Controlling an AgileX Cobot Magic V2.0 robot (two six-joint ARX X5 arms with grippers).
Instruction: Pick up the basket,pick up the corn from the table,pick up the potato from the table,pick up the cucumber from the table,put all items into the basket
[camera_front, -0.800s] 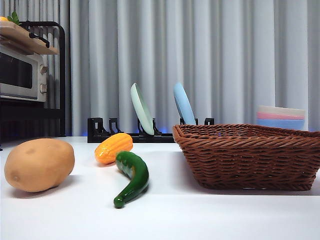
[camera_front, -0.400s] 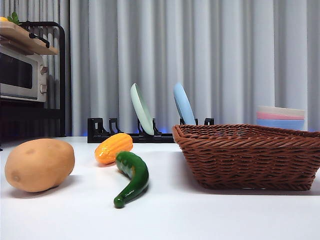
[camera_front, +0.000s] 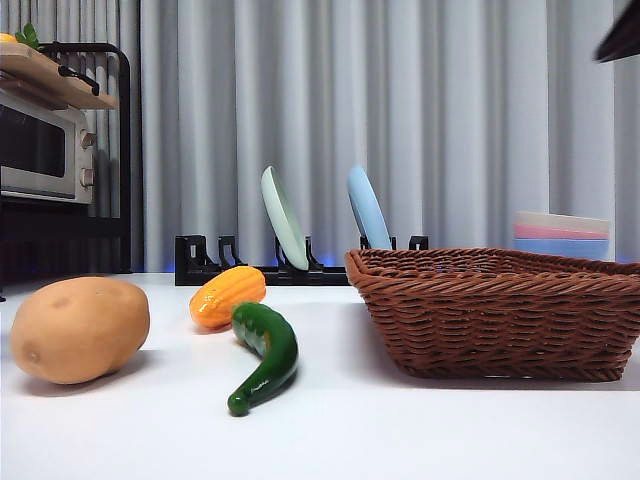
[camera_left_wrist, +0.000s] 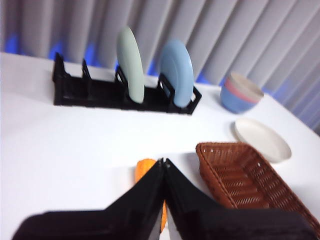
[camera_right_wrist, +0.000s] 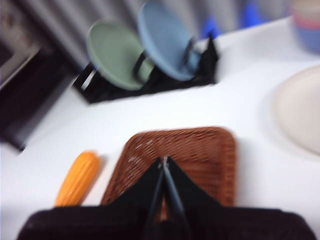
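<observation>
Wicker, dark brown and tightly woven, the basket (camera_right_wrist: 185, 160) lies directly beyond the tips of the right gripper (camera_right_wrist: 163, 161), whose two black jaws are pressed together with nothing between them. That gripper hangs above the bench (camera_front: 400, 430) over the near part of the basket, and its jaws cover part of the weave there. Off to one side of it the orange-yellow corn (camera_right_wrist: 77, 178) rests on the white surface, close to the basket's wall but apart from it. The right wrist view is blurred, so fine detail is hard to read.

The left gripper (camera_left_wrist: 163, 162) is likewise closed and empty, held clear of the bench. The corn (camera_left_wrist: 145, 170) sits just past its tips, mostly hidden behind the jaws, and the basket (camera_left_wrist: 245, 185) lies off to one side of it, cut by the picture's edge. Neither the potato nor the cucumber can be seen from either wrist.

From the front view, the tan potato (camera_front: 80, 329), the corn and the glossy green cucumber (camera_front: 264, 357) lie together on the bench beside the basket, the cucumber's thick end just in front of the corn; whether they touch is unclear. A black tip (camera_front: 622, 40) shows at a top corner; it belongs to the right arm.
</observation>
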